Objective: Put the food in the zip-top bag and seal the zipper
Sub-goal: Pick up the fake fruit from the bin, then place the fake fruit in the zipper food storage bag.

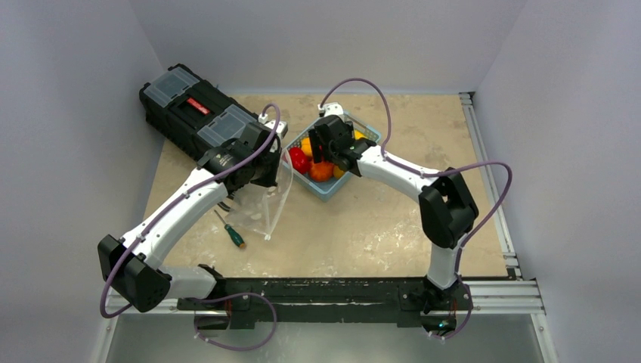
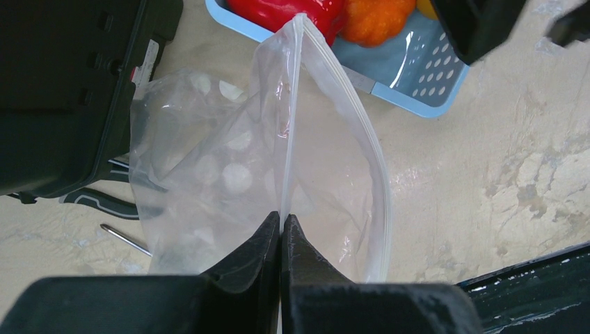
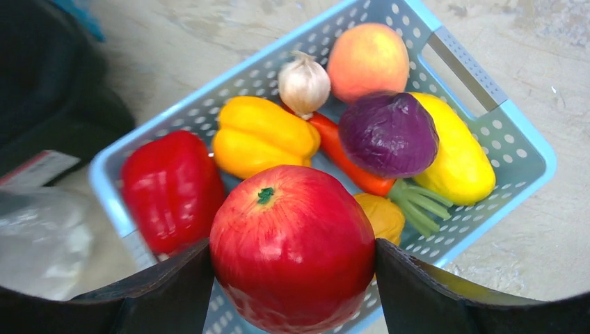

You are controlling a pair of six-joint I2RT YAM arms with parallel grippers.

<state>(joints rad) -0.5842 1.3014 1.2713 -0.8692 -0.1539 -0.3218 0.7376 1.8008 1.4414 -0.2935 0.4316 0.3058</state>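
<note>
left claw pinched shut on clear, crinkly zip-top bag, mouth gaping, frame centre | right claw gripping glossy red apple, lower centre, over basket

Red apple: underside runs off the right wrist view's bottom edge; fingers of the right gripper cover both flanks.
Carrot: partly tucked under the purple vegetable, beside the yellow pepper.
Small yellow piece: largely behind the apple; kind unclear.
Zip-top bag: only a blur at that view's left edge.
Screwdriver: from the left wrist only a bit of metal shaft shows, the rest behind the bag.
Basket: cut by the left wrist view's top edge, with the red pepper and an orange piece.
</note>
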